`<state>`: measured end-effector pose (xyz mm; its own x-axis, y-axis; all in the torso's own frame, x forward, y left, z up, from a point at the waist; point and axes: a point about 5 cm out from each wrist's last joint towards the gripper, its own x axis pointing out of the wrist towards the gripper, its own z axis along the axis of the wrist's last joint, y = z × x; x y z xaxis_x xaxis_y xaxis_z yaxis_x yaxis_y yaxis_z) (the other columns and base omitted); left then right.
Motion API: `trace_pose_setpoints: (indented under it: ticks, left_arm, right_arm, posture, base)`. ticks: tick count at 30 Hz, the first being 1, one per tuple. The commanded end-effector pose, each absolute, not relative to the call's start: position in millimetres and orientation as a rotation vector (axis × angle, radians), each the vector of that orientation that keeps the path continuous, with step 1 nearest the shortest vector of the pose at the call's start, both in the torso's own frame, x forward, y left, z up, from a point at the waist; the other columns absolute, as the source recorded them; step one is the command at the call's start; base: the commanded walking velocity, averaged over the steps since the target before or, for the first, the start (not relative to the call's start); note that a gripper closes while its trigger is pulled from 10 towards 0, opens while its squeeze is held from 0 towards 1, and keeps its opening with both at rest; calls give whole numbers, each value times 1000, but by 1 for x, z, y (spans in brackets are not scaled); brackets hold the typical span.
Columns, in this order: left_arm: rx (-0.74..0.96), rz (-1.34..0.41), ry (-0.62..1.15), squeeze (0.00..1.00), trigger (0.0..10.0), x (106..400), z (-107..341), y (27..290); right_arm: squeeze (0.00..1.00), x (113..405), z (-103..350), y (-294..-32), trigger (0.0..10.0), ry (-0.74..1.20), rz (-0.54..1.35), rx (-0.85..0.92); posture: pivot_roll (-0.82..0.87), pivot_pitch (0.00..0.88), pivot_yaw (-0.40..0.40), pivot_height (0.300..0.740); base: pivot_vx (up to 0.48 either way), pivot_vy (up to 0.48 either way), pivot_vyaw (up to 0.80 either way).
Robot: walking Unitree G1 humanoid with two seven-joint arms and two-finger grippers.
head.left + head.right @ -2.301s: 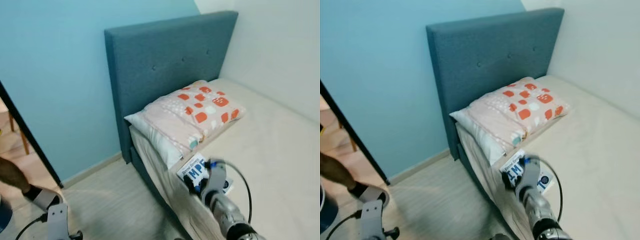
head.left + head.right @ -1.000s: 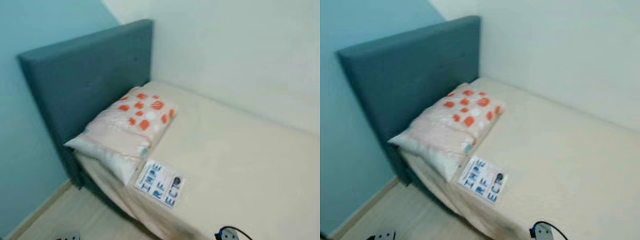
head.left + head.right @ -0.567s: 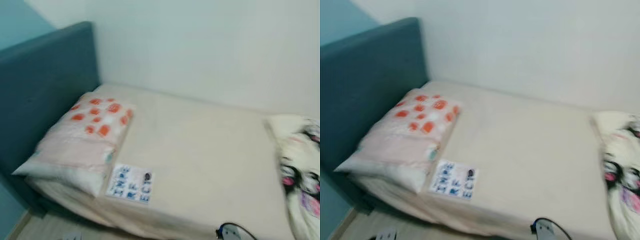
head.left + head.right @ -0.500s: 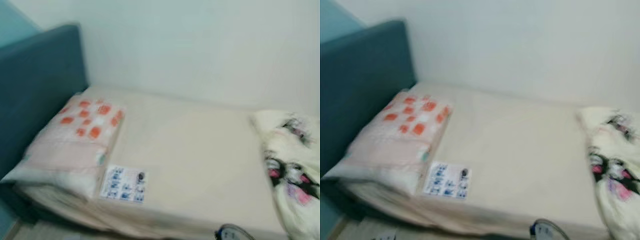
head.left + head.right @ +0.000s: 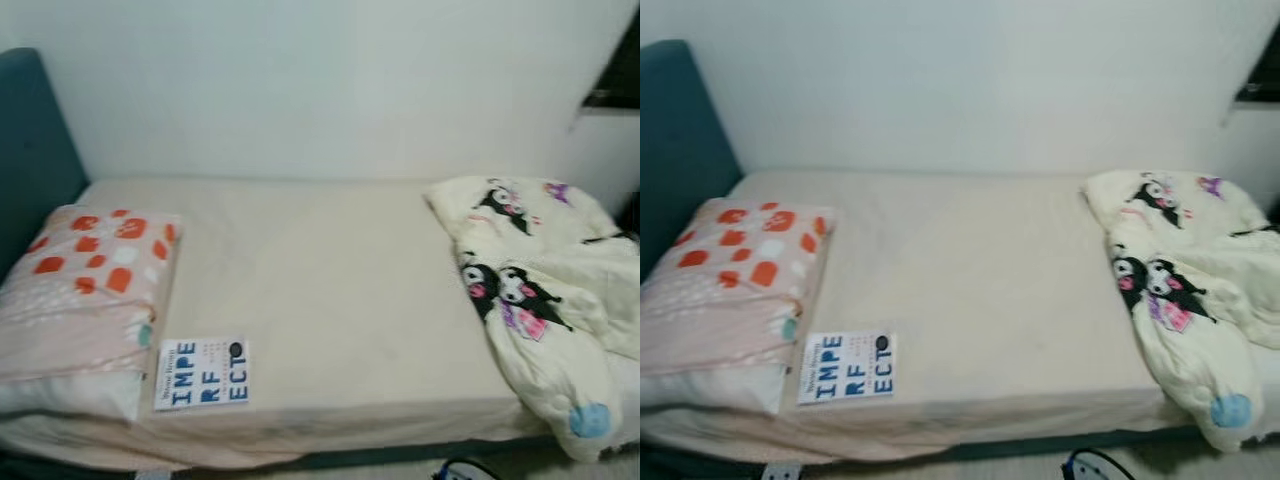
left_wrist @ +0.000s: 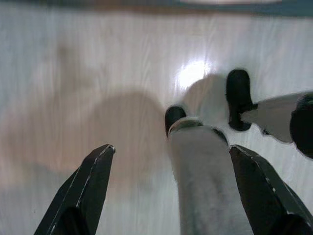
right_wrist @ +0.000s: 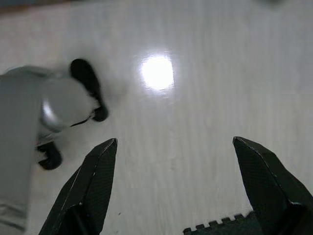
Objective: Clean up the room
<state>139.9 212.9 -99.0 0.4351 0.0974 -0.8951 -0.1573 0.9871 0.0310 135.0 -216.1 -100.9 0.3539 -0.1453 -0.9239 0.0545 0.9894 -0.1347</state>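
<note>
A bed (image 5: 320,270) with a cream sheet lies across the eye views. On its left end rests a pillow (image 5: 85,290) with orange patches, and a white book (image 5: 202,373) with blue letters lies flat beside it near the front edge. A crumpled cream blanket (image 5: 540,290) with cartoon prints is heaped at the right end. My left gripper (image 6: 171,191) hangs open over the pale floor, nothing between its fingers. My right gripper (image 7: 178,191) is likewise open over the floor.
A blue headboard (image 5: 30,150) stands at the far left and a white wall (image 5: 320,80) runs behind the bed. The wrist views show the robot's grey legs and black feet (image 6: 238,100) on shiny pale floor (image 7: 195,122). A dark mat edge (image 7: 220,226) lies nearby.
The camera has swung right: headboard and pillow slid to the left edge and the blanket came into view. My right gripper, at the book 2.3 s ago, has left it lying on the bed.
</note>
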Motion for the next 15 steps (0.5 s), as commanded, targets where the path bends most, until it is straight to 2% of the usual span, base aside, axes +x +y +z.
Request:
trace_pose_setpoints:
  ticks: [1,9,15]
  left_arm:
    - [-61,149,1133,0,10000,131,-103,209]
    - [-72,130,1137,0,10000,128,-105,203]
    - [-78,116,1133,0,10000,130,-104,202]
  right_arm:
    - [0,137,-101,-213,10000,1191,-123,-87]
    - [0,138,-100,-213,10000,1182,-143,-69]
    - [0,134,-102,-213,10000,1200,-135,-75]
  posture:
    - [-97,19,-60,740]
    - [-99,25,-54,740]
    - [-105,37,-51,740]
  base:
    - [0,-469,0]
    - [0,-480,0]
    - [0,-480,-718]
